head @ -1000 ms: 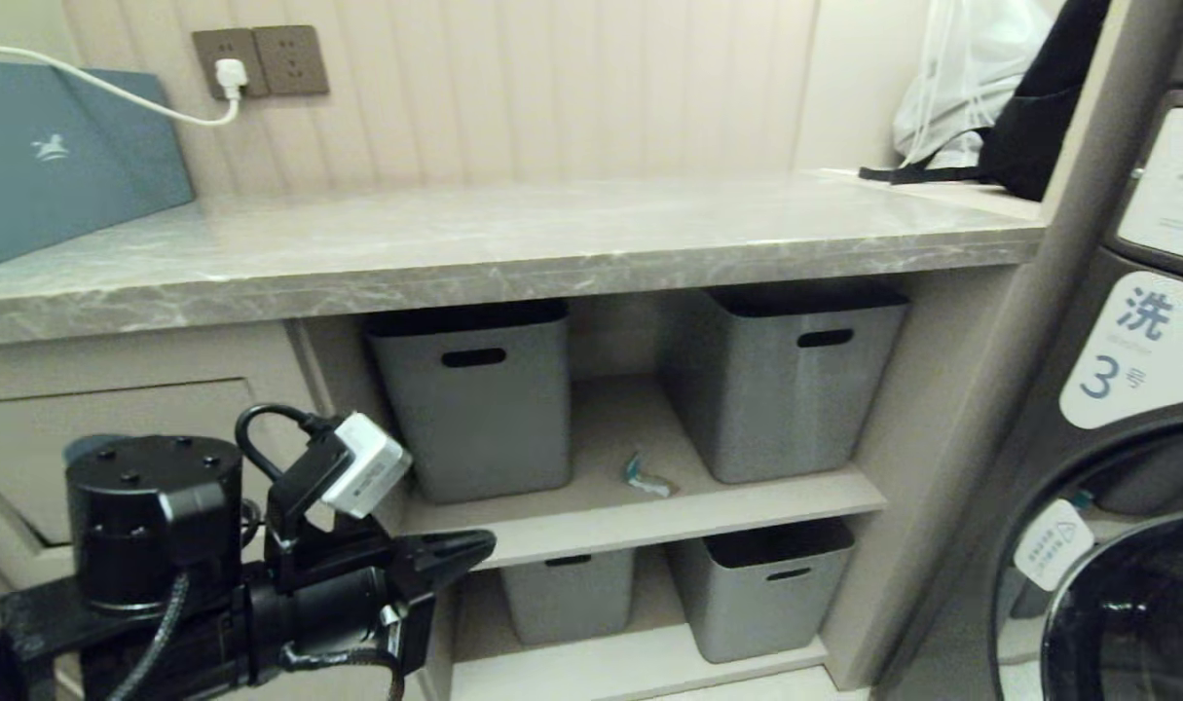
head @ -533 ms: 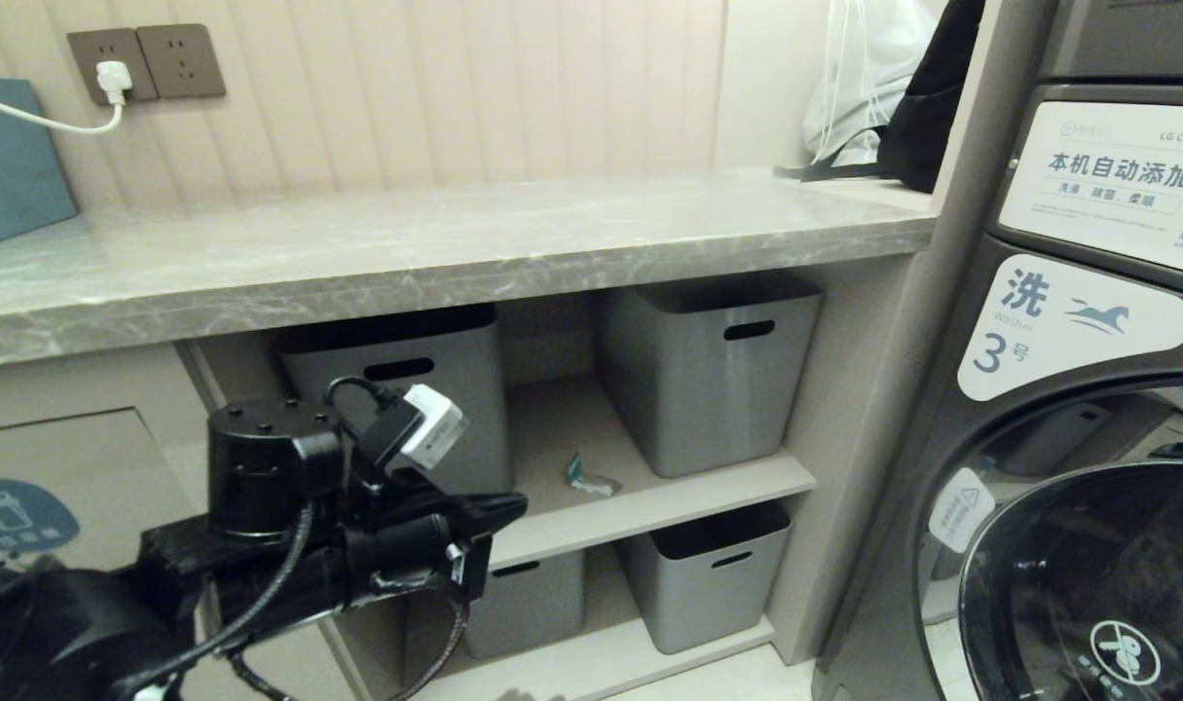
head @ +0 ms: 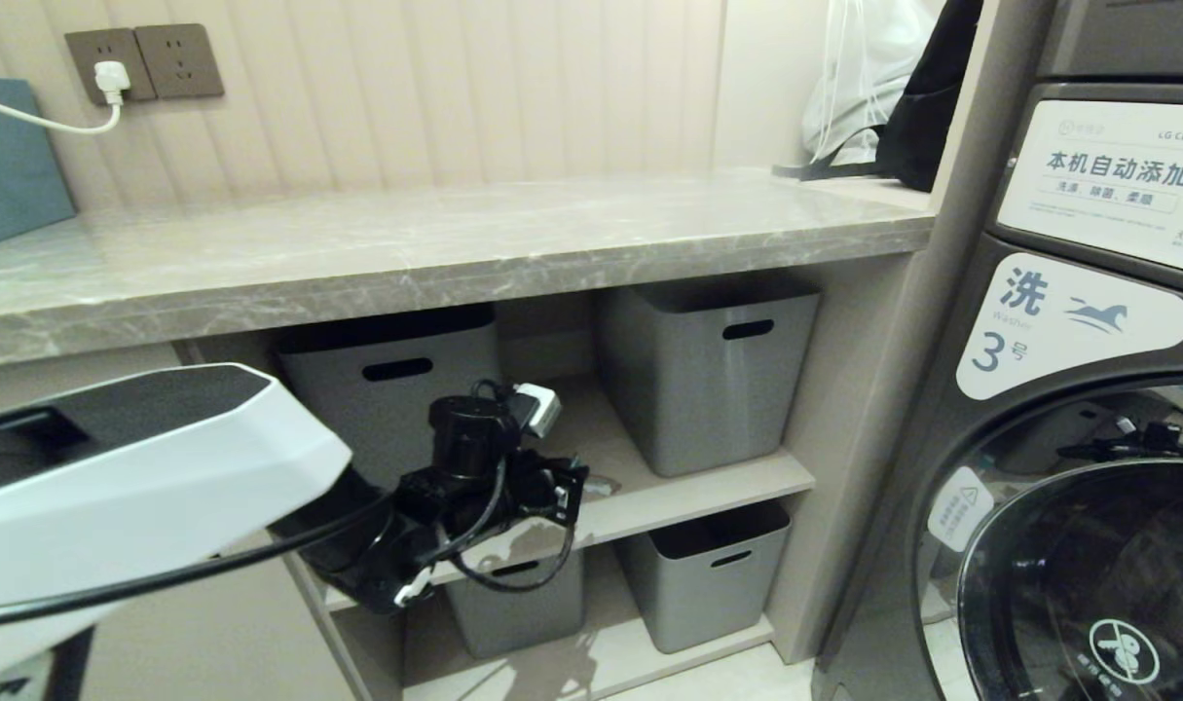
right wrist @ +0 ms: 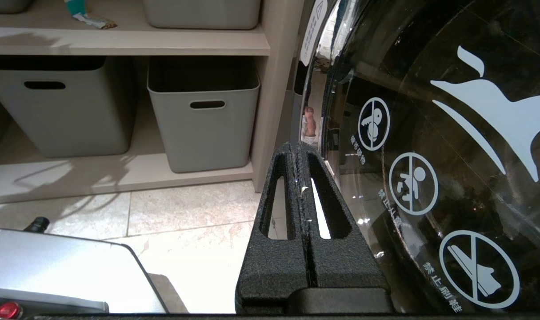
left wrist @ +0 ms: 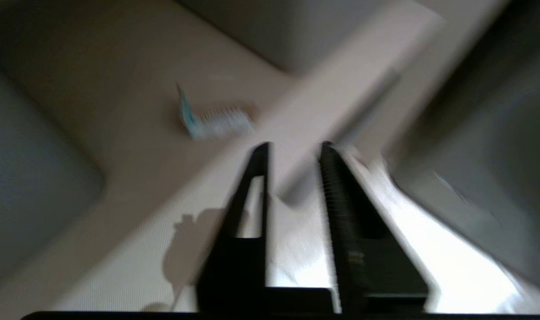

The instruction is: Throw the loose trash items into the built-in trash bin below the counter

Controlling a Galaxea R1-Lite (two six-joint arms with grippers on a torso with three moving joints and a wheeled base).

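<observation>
Between two grey tubs, the part-open left claw seemingly nears the shelf's teal-and-white wrapper.

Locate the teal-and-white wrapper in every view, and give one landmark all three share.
Head view: wrapper mostly hidden behind the left gripper, on the upper shelf between two grey tubs.
Left wrist view: wrapper on the shelf, beyond the parted fingers.
Right wrist view: wrapper at the shelf's front edge.
Shared landmark: the upper shelf.

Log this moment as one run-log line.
left gripper: open, nearing shelf edge | target: teal-and-white wrapper on shelf | right gripper: shut, parked by washer door
</observation>
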